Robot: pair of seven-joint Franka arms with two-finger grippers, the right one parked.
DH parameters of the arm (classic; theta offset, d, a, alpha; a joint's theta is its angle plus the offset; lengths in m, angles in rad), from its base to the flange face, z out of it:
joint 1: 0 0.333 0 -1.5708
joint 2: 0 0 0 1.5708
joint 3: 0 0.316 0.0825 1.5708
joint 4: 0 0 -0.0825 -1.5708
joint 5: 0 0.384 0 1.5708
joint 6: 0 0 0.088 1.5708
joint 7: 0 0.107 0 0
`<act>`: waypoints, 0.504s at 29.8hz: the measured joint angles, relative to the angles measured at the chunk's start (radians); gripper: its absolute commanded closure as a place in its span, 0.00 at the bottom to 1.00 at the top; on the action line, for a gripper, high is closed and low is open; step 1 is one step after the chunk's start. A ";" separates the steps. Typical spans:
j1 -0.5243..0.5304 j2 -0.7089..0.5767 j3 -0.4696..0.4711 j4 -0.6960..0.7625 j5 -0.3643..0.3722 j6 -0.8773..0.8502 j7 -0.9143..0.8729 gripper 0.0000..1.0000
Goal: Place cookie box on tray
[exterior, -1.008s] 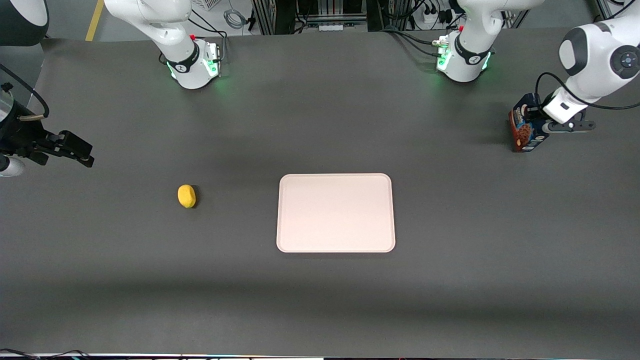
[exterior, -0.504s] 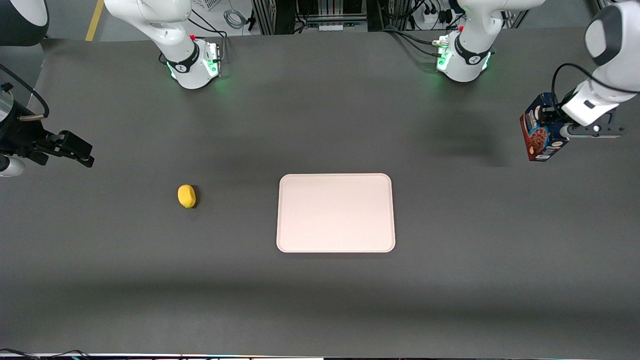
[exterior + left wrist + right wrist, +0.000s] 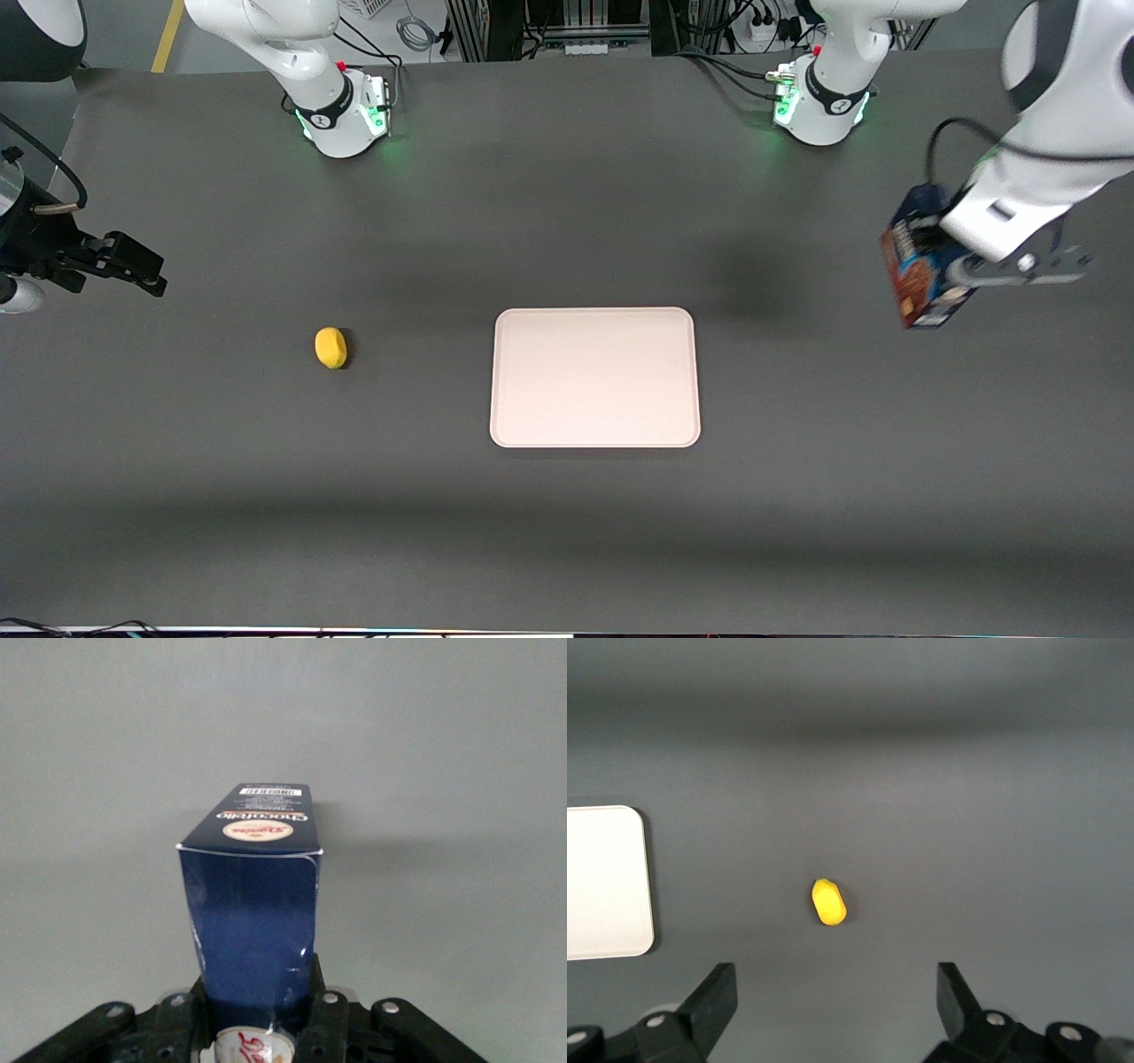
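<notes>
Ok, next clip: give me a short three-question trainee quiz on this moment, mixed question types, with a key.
1. True or false: the cookie box already lies on the tray.
2. Multiple choice: what is the gripper doing? A) hanging open above the tray B) shut on the cookie box, held above the table toward the working arm's end C) gripping the yellow object
3. Fill in: the thing lying on the table toward the parked arm's end from the tray is the ______.

Key
1. False: the box is in the gripper, well clear of the tray.
2. B: the fingers clamp the box's sides.
3. Yellow object.
</notes>
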 measured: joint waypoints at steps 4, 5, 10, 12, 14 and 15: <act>-0.003 0.121 -0.058 0.129 -0.030 -0.003 -0.075 0.62; -0.003 0.150 -0.069 0.160 -0.035 -0.003 -0.091 0.62; -0.004 0.299 -0.125 0.305 -0.051 -0.004 -0.159 0.63; -0.005 0.356 -0.149 0.354 -0.055 -0.003 -0.182 0.63; -0.007 0.413 -0.174 0.399 -0.057 -0.003 -0.206 0.63; -0.010 0.442 -0.186 0.421 -0.058 -0.003 -0.221 0.63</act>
